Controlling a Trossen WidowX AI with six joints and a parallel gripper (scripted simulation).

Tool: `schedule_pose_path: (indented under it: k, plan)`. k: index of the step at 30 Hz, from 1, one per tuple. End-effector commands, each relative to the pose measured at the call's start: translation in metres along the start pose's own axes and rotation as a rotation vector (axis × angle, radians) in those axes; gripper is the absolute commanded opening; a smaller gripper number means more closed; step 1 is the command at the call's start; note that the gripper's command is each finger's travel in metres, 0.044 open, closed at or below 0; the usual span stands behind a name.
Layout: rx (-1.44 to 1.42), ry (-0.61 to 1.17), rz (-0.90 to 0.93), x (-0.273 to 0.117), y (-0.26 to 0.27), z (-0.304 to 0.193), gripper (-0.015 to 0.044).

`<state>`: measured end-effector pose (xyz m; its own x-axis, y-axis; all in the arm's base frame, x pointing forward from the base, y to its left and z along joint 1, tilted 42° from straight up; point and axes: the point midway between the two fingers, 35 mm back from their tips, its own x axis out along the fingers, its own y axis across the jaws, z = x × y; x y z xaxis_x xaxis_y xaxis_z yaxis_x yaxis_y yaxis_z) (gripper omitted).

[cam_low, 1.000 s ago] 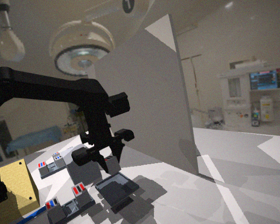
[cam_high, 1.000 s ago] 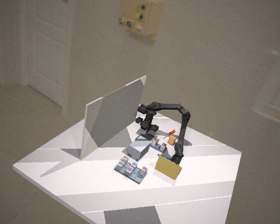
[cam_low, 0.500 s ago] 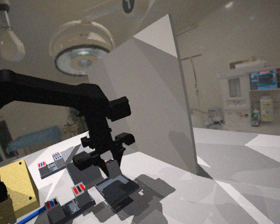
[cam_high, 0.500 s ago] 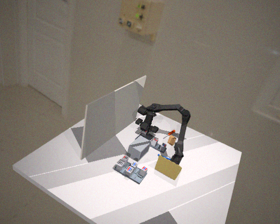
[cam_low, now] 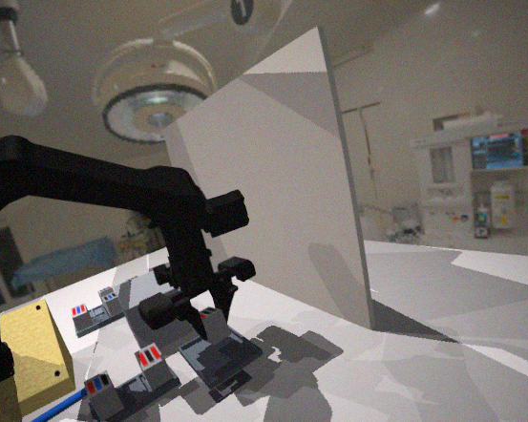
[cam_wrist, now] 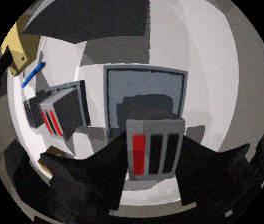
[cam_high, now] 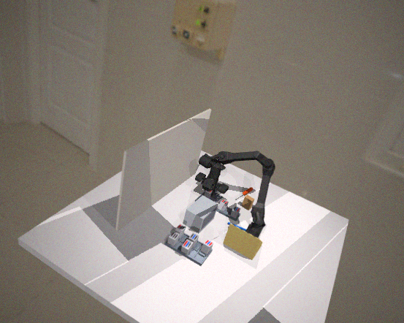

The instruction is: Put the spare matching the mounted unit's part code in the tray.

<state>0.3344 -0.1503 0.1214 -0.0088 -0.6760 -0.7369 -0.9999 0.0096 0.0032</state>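
Observation:
My gripper (cam_low: pixel 216 330) (cam_wrist: pixel 149 132) is shut on a grey spare (cam_low: pixel 215 324) (cam_wrist: pixel 155 125), whose end shows one red and two black stripes. The spare is upright and low at the tray (cam_low: pixel 192 352) (cam_wrist: pixel 133 82), within its outline in the exterior view; whether it touches the floor is hidden. A spare with red, black and red stripes (cam_low: pixel 150 359) (cam_wrist: pixel 58 117) and one with red, blue and black stripes (cam_low: pixel 99 393) stand on a nearby rack. Several more spares stand on another rack (cam_high: pixel 200 259). A large grey box (cam_high: pixel 199 215) stands between the racks; no code is readable.
A tall pale panel (cam_high: pixel 169 168) (cam_low: pixel 279 191) stands behind the gripper. A yellow block (cam_high: pixel 242 242) (cam_low: pixel 32 348) is near the arm's base, with a blue stick (cam_low: pixel 59 406) (cam_wrist: pixel 33 74) beside it. A small brown block (cam_high: pixel 248 202) and an orange-handled screwdriver (cam_high: pixel 248 191) lie beyond the nearby rack.

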Motion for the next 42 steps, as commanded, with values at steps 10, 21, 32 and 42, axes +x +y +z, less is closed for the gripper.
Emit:
schedule_pose_path:
  k: [10, 21, 32, 42]
  plan:
    - [-0.003, -0.002, 0.003, 0.011, 0.003, 0.0, 0.0]
    - [0.0, 0.001, 0.002, 0.013, 0.003, -0.001, 0.0131]
    - [0.0, 0.001, 0.002, 0.013, 0.003, -0.001, 0.042]
    - [-0.004, -0.007, 0.004, -0.09, 0.003, 0.0, 0.044]
